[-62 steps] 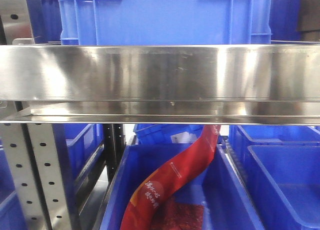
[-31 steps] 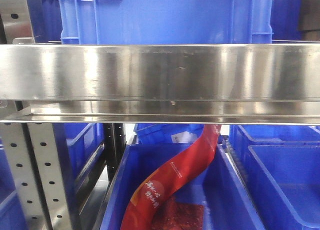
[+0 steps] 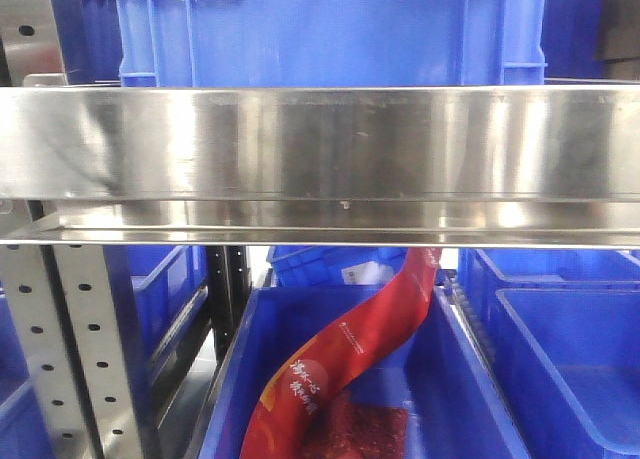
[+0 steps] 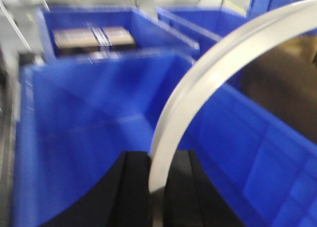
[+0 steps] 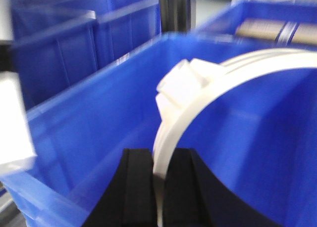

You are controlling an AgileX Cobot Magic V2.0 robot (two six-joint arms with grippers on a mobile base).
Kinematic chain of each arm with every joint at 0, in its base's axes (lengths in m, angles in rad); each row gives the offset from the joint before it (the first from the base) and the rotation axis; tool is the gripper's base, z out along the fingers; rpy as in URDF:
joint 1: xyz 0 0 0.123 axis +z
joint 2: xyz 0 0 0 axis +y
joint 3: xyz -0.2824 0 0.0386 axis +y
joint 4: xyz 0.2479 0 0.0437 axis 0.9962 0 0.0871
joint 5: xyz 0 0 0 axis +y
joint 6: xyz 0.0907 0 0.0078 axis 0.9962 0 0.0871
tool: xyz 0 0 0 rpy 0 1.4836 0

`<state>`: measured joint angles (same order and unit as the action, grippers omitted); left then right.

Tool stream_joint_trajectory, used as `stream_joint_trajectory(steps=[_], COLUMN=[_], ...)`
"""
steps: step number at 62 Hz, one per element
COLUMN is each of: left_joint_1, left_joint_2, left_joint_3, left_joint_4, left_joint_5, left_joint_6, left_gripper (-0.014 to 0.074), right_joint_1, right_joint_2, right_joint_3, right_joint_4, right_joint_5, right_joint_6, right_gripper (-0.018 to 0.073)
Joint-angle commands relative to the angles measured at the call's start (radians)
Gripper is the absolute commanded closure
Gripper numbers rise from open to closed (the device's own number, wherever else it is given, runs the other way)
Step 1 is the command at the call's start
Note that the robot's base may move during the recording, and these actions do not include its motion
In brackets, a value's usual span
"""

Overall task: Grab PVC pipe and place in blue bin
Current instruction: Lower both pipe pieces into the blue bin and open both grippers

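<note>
pvc pipe (image 4: pixel 208 83) pinched by left end effector (image 4: pixel 157 160), right end effector (image 5: pixel 157 157); bag (image 3: pixel 350 349) text illegible.

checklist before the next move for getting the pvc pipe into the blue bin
1. PVC pipe located: ok; both wrist views show it.
2. Left gripper free: not ok; the curved white pipe runs between its fingers.
3. Right gripper free: not ok; the white pipe sits between its fingers.
4. Blue bin open below left gripper: ok.
5. Wrist views sharp: not ok; both blurred.
</note>
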<state>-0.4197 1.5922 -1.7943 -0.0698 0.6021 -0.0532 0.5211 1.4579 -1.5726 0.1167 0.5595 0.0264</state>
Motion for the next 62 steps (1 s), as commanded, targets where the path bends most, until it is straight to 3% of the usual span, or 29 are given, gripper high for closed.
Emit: stream_joint_trajectory(steps=[1,15,54,62], left_joint_1=[-0.006,-0.006,-0.006,-0.006], left_joint_2=[0.061,0.14,0.14,0.14], left_joint_3=[-0.072,-0.13,-0.13,-0.13], left_joint_4=[-0.015,-0.015,-0.011,-0.011], left_joint_5=[0.046,0.217,0.15,0.15], left_joint_6=[-0.003,-0.003,-0.003,-0.003], left_gripper=[0.0707,0.0707,0.0707,0.0668], right_joint_1=[0.001,0.001,0.001,0.001], right_joint_2=[0.068,0.143,0.148,0.148], right_joint_3=[-0.096,-0.174,-0.172,-0.172], right_joint_4=[0.002,0.004,0.002,0.002], right_joint_5=[0.089,0.125,0.114,0.117], right_joint_6=[-0.003,-0.003,-0.003,-0.003], right_gripper=[0.0721,0.0721,0.0721,0.0666])
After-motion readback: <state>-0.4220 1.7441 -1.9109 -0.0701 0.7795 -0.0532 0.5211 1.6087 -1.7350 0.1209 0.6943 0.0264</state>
